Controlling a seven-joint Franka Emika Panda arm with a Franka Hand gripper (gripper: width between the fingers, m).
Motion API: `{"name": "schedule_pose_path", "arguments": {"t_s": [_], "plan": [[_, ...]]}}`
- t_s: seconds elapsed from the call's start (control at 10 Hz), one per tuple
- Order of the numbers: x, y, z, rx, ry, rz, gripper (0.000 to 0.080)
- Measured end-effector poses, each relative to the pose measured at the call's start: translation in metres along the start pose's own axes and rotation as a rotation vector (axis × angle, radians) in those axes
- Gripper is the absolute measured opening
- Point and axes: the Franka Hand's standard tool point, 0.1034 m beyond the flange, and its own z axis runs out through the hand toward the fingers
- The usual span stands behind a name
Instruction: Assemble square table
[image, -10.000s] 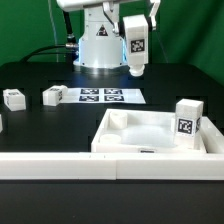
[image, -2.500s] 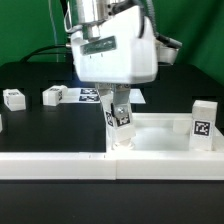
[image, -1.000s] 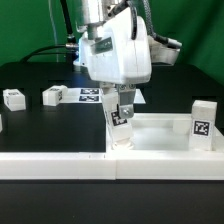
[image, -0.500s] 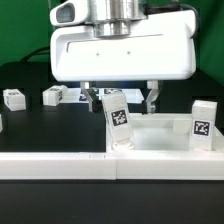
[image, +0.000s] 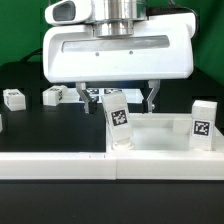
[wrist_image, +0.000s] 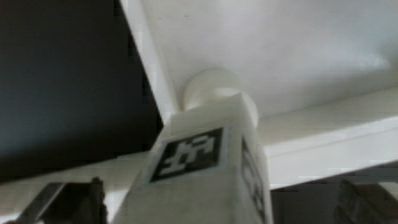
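Note:
The white square tabletop (image: 165, 140) lies with its rim up by the front rail. One tagged white leg (image: 119, 118) stands tilted in its corner socket at the exterior view's left. A second leg (image: 202, 122) stands in the corner at the right. My gripper (image: 120, 100) is open above the first leg, with its fingers (image: 88, 97) well apart on either side and not touching it. In the wrist view the leg (wrist_image: 205, 150) rises from its socket on the tabletop (wrist_image: 302, 50) between the dark fingertips (wrist_image: 71, 200).
Two loose tagged legs (image: 13, 98) (image: 53, 95) lie on the black table at the exterior view's left. The marker board (image: 100, 93) lies behind the gripper, partly hidden. A long white rail (image: 60, 166) runs along the front edge.
Ten seconds ago the gripper carried the leg high at the back. It then held the leg in the corner socket. Now it has turned, opened and let go; the leg stands alone.

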Motion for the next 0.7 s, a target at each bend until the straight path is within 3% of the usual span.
{"name": "schedule_pose_path", "arguments": {"t_s": [0.1,0.2,0.4,0.5,0.6,0.7], "plan": [[0.0005,-0.0089,-0.0002,-0.016,0.002,-0.046,0.0649],[0.0001,-0.0080,0.0002,-0.010,0.002,-0.007,0.0649],[0.0001,-0.0081,0.0003,-0.009,0.003,0.070,0.0389],[0.0002,-0.0078,0.0003,-0.009,0.003,0.128,0.0389],[0.0002,-0.0070,0.0003,-0.008,0.004,0.210,0.0288],[0.0002,-0.0065,0.0002,-0.009,0.004,0.266,0.0288]]}}
